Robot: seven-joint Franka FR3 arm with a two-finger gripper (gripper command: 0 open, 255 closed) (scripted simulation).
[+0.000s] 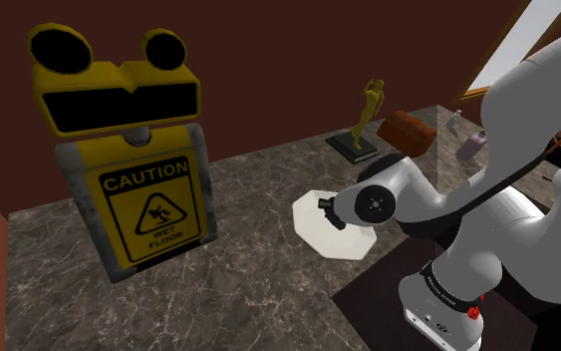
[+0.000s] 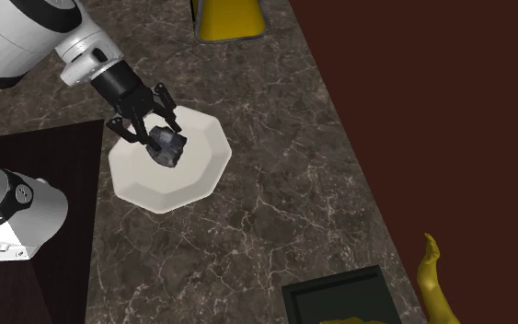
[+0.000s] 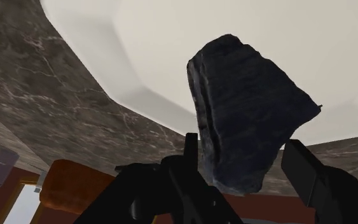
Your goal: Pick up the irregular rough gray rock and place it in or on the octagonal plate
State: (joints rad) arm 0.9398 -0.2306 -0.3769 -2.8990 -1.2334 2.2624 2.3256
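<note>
Gripper [image 2: 155, 132] is clamped on the dark gray rock [image 2: 167, 145], fingertip hold only, just above the white octagonal plate [image 2: 195, 187]. Risk: the irregular faces let it twist out early, and a tilted release rolls it onto the desk [image 2: 275, 212].

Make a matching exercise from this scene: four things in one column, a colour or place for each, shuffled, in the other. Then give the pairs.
Things:
1. rock
2. plate
3. sign
4. statuette

Descriptions:
A. white, eight-sided
B. gold, a human figure
C. dark grey, over the plate
D. yellow, reads CAUTION WET FLOOR

Pairs: 1-C, 2-A, 3-D, 4-B
</note>
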